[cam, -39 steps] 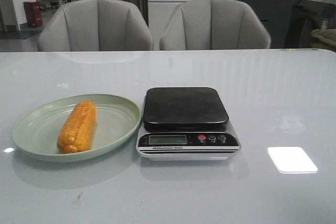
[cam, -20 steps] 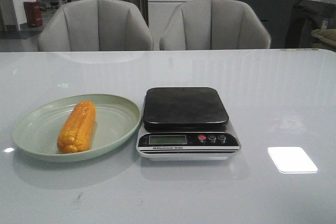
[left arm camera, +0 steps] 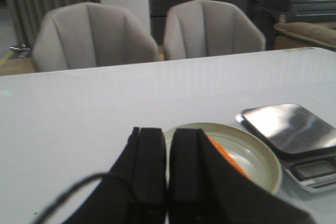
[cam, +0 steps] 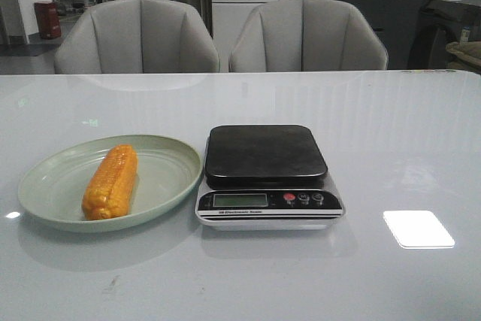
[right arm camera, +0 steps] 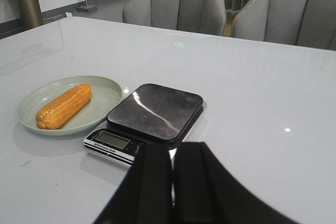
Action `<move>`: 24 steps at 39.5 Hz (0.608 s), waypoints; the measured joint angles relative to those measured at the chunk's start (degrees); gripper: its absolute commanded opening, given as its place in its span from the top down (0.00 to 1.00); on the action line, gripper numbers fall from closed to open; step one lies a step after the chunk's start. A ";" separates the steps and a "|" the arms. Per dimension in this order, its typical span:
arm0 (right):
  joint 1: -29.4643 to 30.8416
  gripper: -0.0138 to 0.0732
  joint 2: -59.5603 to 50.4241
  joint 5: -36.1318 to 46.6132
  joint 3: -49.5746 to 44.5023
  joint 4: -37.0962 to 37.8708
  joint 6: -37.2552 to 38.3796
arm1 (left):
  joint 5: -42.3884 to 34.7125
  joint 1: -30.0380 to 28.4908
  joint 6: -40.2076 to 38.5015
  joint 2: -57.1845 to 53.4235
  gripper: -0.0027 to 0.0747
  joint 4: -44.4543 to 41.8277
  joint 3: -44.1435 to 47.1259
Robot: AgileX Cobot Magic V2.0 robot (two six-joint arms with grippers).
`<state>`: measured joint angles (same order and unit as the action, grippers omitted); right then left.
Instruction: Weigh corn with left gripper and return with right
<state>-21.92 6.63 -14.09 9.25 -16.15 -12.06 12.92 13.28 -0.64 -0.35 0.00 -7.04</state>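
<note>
The orange-yellow corn (cam: 110, 182) lies on the pale green plate (cam: 169, 159) at the table's left. It also shows in the right wrist view (right arm camera: 63, 106), and as an orange sliver behind the fingers in the left wrist view (left arm camera: 227, 155). A black-topped scale (cam: 265, 153) stands right of the plate, its top bare. My left gripper (left arm camera: 167, 142) is shut and empty, above the table short of the plate. My right gripper (right arm camera: 173, 156) is shut and empty, above the table near the scale (right arm camera: 155, 109). Neither gripper shows in the front view.
Two grey chairs (cam: 139, 35) (cam: 307, 33) stand behind the table's far edge. A bright light patch (cam: 418, 228) lies on the table right of the scale. The scale's display and buttons (cam: 303, 198) face the front.
</note>
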 measured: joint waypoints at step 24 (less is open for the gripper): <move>0.00 0.65 0.00 0.00 0.00 0.00 0.00 | -11.91 -14.73 0.00 0.00 0.82 -0.42 7.41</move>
<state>-21.92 6.63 -14.09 9.25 -16.15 -12.06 1.02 -1.45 -0.64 -0.35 -0.42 0.38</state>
